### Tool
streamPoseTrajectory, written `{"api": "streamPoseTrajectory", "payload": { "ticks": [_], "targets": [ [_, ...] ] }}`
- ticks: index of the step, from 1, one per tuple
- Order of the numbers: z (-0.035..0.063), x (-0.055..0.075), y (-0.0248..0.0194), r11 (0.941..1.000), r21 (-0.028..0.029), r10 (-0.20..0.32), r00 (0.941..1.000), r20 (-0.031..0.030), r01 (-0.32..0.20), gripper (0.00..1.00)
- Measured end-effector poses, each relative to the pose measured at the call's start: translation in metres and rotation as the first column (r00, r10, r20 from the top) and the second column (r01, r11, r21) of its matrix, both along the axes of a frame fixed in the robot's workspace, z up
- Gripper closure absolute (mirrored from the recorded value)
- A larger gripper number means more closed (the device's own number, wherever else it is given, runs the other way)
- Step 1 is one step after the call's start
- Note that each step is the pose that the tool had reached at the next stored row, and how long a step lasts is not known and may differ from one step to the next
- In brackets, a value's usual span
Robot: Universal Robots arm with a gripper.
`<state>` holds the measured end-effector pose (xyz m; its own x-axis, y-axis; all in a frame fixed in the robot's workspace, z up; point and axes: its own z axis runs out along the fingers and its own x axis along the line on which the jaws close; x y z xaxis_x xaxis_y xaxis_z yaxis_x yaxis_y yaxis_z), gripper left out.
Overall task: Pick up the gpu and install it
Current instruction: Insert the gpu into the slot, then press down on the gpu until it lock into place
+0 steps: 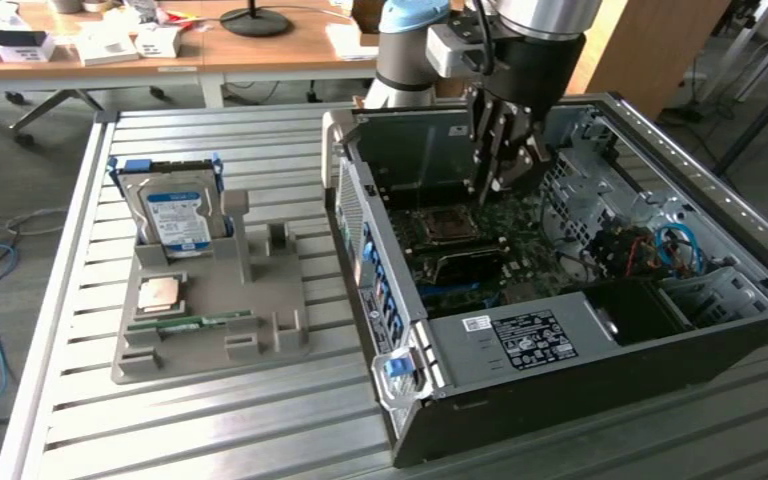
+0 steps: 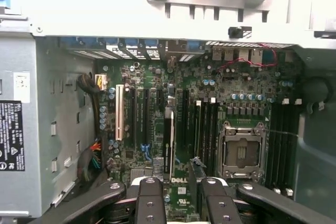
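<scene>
With the card standing on edge in the case below the empty gripper, seating the gpu (image 2: 168, 145) well in an expansion slot calls for keeping the card's lower edge parallel to the long black slots (image 2: 139, 119) and its bracket end toward the case's rear openings before any downward push. The pincer (image 1: 502, 185) hangs inside the open computer case (image 1: 598, 350), low over the motherboard (image 2: 157, 82). In the wrist view its fingers (image 2: 150, 203) stand narrowly apart and appear empty above that thin upright strip, which is judged to be the gpu seen edge-on. This view also lays out the slots and the empty CPU socket (image 2: 242, 153) beside them, so alignment can be read there. The exterior view instead shows how deep the arm reaches into the case, and, on the table (image 1: 224, 420) toward its left, the grey parts holder (image 1: 264, 330) with the hard drive (image 1: 177, 215) standing in it.
</scene>
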<state>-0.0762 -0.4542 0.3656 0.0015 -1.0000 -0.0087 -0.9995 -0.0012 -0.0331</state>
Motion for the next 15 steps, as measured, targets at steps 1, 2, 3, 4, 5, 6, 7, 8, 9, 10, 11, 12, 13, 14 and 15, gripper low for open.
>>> {"api": "streamPoseTrajectory", "payload": {
  "ticks": [1,2,3,4,5,6,7,8,9,10,11,12,13,14,15],
  "targets": [
    [0.0023,0.0000,0.0000,1.0000,0.0001,0.000,1.0000,0.0000,0.000,0.67],
    [0.0046,0.0000,0.0000,1.0000,0.0001,0.000,1.0000,-0.0001,0.000,0.67],
    [0.0061,0.0000,0.0000,1.0000,0.0002,0.000,1.0000,0.0000,0.000,0.67],
    [0.0065,0.0000,0.0000,1.0000,0.0004,0.000,1.0000,0.0001,0.000,0.67],
    [0.0065,0.0000,0.0000,1.0000,0.0005,0.000,1.0000,0.0001,0.000,0.67],
    [0.0065,0.0000,0.0000,1.0000,0.0005,0.000,1.0000,0.0001,0.000,0.67],
    [0.0065,0.0000,0.0000,1.0000,0.0004,0.000,1.0000,0.0000,0.000,0.67],
    [0.0066,0.0000,0.0000,1.0000,0.0003,0.000,1.0000,0.0000,0.000,0.67],
    [0.0066,0.0000,0.0000,1.0000,0.0003,0.000,1.0000,0.0000,0.000,0.67],
    [0.0065,0.0000,0.0000,1.0000,0.0003,0.000,1.0000,0.0000,0.000,0.67],
    [0.0065,0.0000,0.0000,1.0000,0.0003,0.000,1.0000,0.0000,0.000,0.67],
    [0.0065,0.0000,0.0000,1.0000,0.0003,0.000,1.0000,0.0000,0.000,0.67],
    [0.0066,0.0000,0.0000,1.0000,0.0003,0.000,1.0000,0.0000,0.000,0.67],
    [0.0065,0.0000,0.0000,1.0000,0.0003,0.000,1.0000,0.0000,0.000,0.67],
    [0.0066,0.0000,0.0000,1.0000,0.0003,0.000,1.0000,0.0000,0.000,0.67]
  ]
}}
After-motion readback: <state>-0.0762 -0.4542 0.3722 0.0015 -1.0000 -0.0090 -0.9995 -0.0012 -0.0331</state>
